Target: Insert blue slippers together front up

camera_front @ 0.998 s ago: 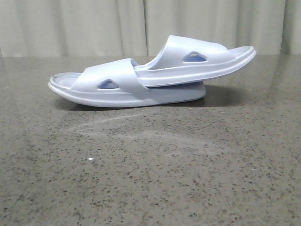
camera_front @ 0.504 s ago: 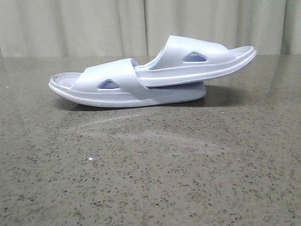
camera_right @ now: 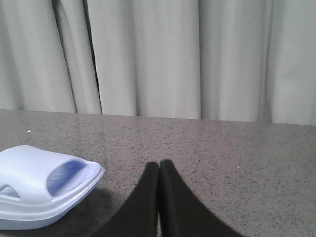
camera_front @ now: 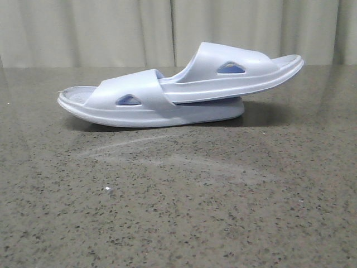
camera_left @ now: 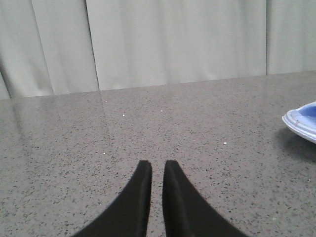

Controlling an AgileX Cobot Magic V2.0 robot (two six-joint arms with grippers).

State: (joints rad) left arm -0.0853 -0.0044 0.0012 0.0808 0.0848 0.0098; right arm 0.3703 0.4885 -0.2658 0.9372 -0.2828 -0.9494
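Under one strap, other slipper's end hidden.

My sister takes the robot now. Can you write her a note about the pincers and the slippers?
Left pincer: nearly shut, a thin gap, holding nothing, apart from the slippers.
Right pincer: shut, empty, beside the upper slipper's end.
Slippers: the upper slipper is pushed under the strap of the lower slipper, its free end tilted up; both lie on the table, straps up.
Done: the slippers look nested.
Left: probably nothing; just check the fit.
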